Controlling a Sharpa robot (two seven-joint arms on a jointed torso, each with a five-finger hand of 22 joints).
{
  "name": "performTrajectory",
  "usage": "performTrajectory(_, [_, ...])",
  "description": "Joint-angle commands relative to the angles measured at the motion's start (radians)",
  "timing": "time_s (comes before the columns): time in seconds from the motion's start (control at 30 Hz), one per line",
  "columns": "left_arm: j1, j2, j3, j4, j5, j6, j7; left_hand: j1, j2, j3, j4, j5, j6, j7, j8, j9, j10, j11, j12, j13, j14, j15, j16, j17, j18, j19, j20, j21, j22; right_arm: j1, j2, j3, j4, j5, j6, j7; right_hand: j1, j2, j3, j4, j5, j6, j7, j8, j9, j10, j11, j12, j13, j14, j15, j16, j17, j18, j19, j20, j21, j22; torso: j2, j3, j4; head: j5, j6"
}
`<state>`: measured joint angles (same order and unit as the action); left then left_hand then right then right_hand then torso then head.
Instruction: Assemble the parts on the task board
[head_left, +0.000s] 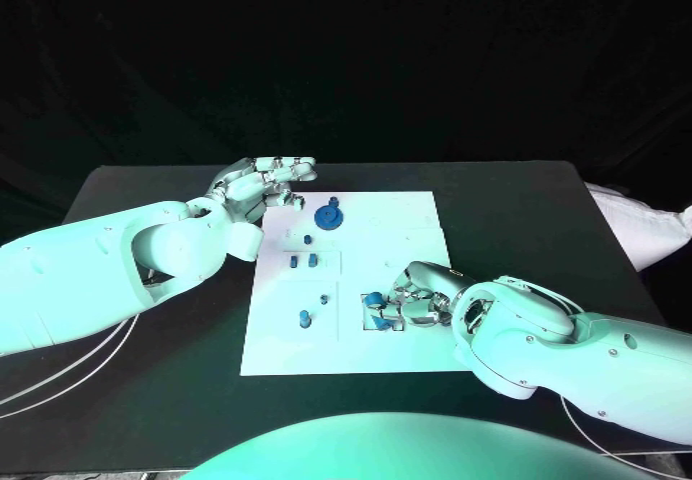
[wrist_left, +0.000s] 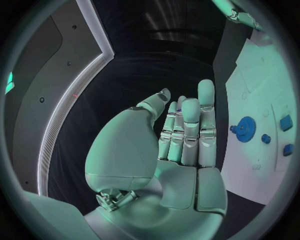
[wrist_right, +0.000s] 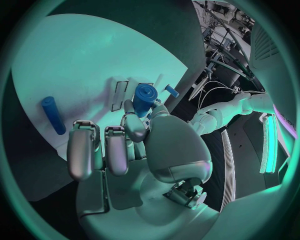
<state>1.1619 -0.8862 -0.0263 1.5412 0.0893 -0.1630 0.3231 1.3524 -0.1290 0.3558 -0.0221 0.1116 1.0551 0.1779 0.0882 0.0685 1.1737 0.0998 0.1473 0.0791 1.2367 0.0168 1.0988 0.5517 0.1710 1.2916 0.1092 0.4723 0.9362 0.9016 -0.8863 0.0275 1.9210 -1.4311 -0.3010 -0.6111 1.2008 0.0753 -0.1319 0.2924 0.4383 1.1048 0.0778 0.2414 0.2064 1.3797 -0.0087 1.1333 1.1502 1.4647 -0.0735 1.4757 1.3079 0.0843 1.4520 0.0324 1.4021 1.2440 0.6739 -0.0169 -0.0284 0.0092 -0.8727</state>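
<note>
L hand: hovered at the far-left corner of the task board, fingers straight and side by side in the wrist view, holding nothing.
Gear: blue, sat on the board's far part, just right of the L hand, not touching it.
Small parts: two blue pieces side by side mid-board; another nearer, on the left.
R hand: over the board's near-right area, thumb and fingers pinching a short blue cylinder; whether clear of the surface, and by how much, hard to tell.
Blue peg: lay flat on the board, apart from the R hand.

Matt white task board, glossy blue plastic parts.
</note>
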Motion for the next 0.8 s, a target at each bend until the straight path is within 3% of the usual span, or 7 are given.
performTrajectory(0.03, [0.000,0.001,0.001,0.004,-0.003,0.018,0.004,0.002,0.002,-0.007,-0.001,0.000,-0.006,-0.002,-0.002,-0.002,-0.004,0.000,0.003,-0.001,-0.007,-0.003,-0.004,-0.001,0.009,-0.008,0.001,-0.004,-0.001,0.000,0.004,0.000,-0.004,-0.021,0.032,-0.008,-0.033,-0.004,-0.022,-0.001,-0.040,0.017,-0.014,0.003,0.006,0.001,-0.005,-0.009,-0.003,0.073,-0.007,0.003,0.070,-0.020,0.005,-0.004,0.004,0.002,0.000,0.0000,-0.0005,0.002,0.000])
performTrajectory(0.1, [0.000,0.001,0.001,0.004,-0.003,0.018,0.003,0.002,0.002,-0.007,-0.001,0.000,-0.006,-0.002,-0.002,-0.002,-0.004,0.000,0.003,-0.001,-0.007,-0.003,-0.004,-0.001,0.009,-0.008,0.001,-0.004,-0.001,0.000,0.005,0.000,-0.005,-0.022,0.033,-0.008,-0.046,-0.005,-0.034,-0.001,-0.075,0.016,-0.015,0.003,0.011,0.002,-0.005,-0.012,-0.003,0.073,-0.007,0.003,0.069,-0.020,0.005,-0.004,0.004,0.002,0.000,0.0004,-0.0009,0.003,0.000])
performTrajectory(0.27, [0.000,0.000,0.001,0.004,-0.003,0.018,0.003,0.002,0.002,-0.007,-0.001,0.000,-0.006,-0.002,-0.002,-0.002,-0.004,0.000,0.003,-0.001,-0.007,-0.003,-0.004,-0.001,0.009,-0.008,0.001,-0.004,-0.001,0.000,0.008,0.000,-0.008,-0.029,0.023,-0.007,-0.112,-0.014,-0.095,-0.001,-0.262,0.011,-0.014,0.002,0.029,-0.002,-0.004,-0.036,-0.016,0.071,-0.007,-0.001,0.063,-0.020,0.004,-0.004,0.003,0.003,-0.001,0.0007,-0.0013,0.003,0.000])
performTrajectory(0.37, [0.000,0.000,0.001,0.004,-0.003,0.018,0.003,0.002,0.002,-0.008,0.000,0.000,-0.007,-0.002,-0.002,-0.002,-0.004,0.000,0.003,-0.001,-0.007,-0.003,-0.004,-0.001,0.009,-0.008,0.001,-0.004,-0.001,0.000,0.006,0.000,-0.007,-0.039,0.013,-0.006,-0.144,-0.025,-0.127,0.000,-0.327,0.005,-0.012,-0.001,0.039,-0.011,-0.002,-0.060,-0.031,0.070,-0.005,-0.004,0.059,-0.020,0.003,-0.002,0.002,0.002,-0.001,0.0008,-0.0011,0.002,0.000])
performTrajectory(0.5, [0.000,-0.001,0.001,0.004,-0.003,0.018,0.002,0.001,0.002,-0.009,0.000,0.000,-0.007,-0.002,-0.002,-0.002,-0.005,0.000,0.003,-0.001,-0.007,-0.003,-0.004,-0.001,0.009,-0.009,0.001,-0.005,-0.001,0.000,0.002,0.000,-0.002,-0.053,0.006,-0.003,-0.142,-0.035,-0.135,-0.002,-0.333,0.003,-0.011,-0.002,0.045,-0.013,-0.001,-0.071,-0.037,0.070,-0.005,-0.004,0.058,-0.020,0.003,-0.002,0.003,0.003,0.000,0.0014,-0.0014,0.002,0.000])
performTrajectory(0.63, [0.000,0.000,0.001,0.003,-0.003,0.020,0.001,0.001,0.002,-0.009,0.000,0.000,-0.007,-0.002,-0.002,-0.002,-0.005,0.000,0.003,-0.001,-0.007,-0.003,-0.004,-0.001,0.009,-0.009,0.001,-0.005,-0.001,0.000,-0.002,0.000,0.003,-0.071,0.010,-0.002,0.020,-0.043,-0.100,-0.078,-0.316,-0.002,-0.010,-0.004,0.060,-0.012,-0.001,-0.078,-0.036,0.071,-0.005,-0.003,0.061,-0.020,0.003,-0.002,0.003,0.006,0.000,0.0020,-0.0016,0.002,0.000])
performTrajectory(0.8, [0.000,0.000,0.001,0.003,-0.003,0.021,0.001,0.001,0.002,-0.009,0.000,0.000,-0.007,-0.002,-0.002,-0.002,-0.005,0.000,0.003,-0.001,-0.007,-0.003,-0.004,-0.001,0.009,-0.009,0.001,-0.005,-0.001,-0.001,0.000,0.000,0.005,-0.085,0.024,-0.001,0.125,-0.040,-0.076,-0.137,-0.337,-0.004,-0.008,-0.006,0.070,-0.013,-0.001,-0.085,-0.036,0.072,-0.004,0.000,0.068,-0.022,0.005,-0.001,0.007,0.014,0.000,0.0012,-0.0006,0.001,0.000])
